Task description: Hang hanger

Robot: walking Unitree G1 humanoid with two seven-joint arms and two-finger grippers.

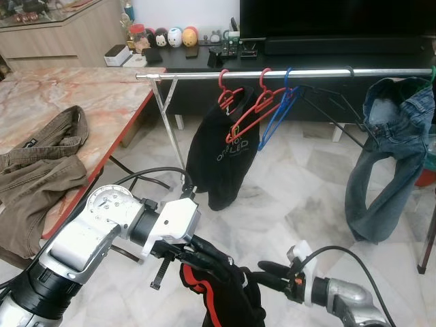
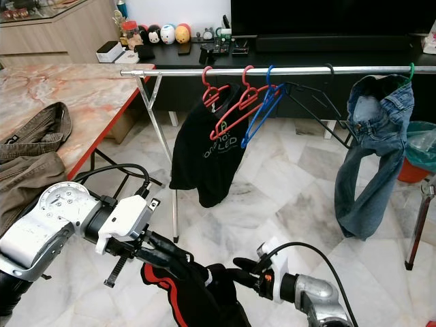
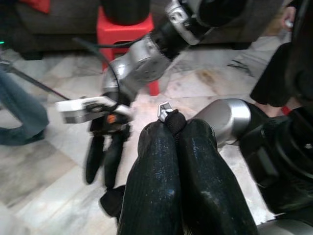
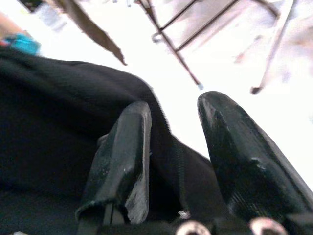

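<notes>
The left gripper (image 1: pixel 208 255) sits low in front of the robot, its two black fingers (image 3: pixel 161 176) pressed together; in the left wrist view they pinch a small dark knob with a bit of metal at its tip, apparently the top of a hanger (image 3: pixel 168 116) that carries the black garment with red trim (image 1: pixel 225 293) hanging directly beneath the fingers. Just to its right, the right gripper (image 1: pixel 272 276) points toward the left one, its fingers (image 4: pixel 122 156) parted with a clear gap between them and resting against the same black cloth, close to the left gripper's tips but not closed on anything.

Ahead of and above both grippers runs a metal rail (image 1: pixel 286 73) on a slanted steel leg (image 1: pixel 172 129). On the rail, straight beyond the left gripper, hang a red hanger bearing a black T-shirt with pale lettering (image 1: pixel 228 150), a second, bare red hanger (image 1: pixel 255 109), and a blue hanger (image 1: pixel 278 112) touching it; black hangers (image 1: pixel 327 102) follow further right. Far to the right of the right gripper, blue jeans (image 1: pixel 388 157) hang below the rail from a green hanger.

To the left of the left arm stands a marble-topped table with a red edge (image 1: pixel 116 102) holding brown trousers (image 1: pixel 34 177). Beyond the rail, a dark low cabinet (image 1: pixel 204 58) carries small round figures (image 1: pixel 174 36).
</notes>
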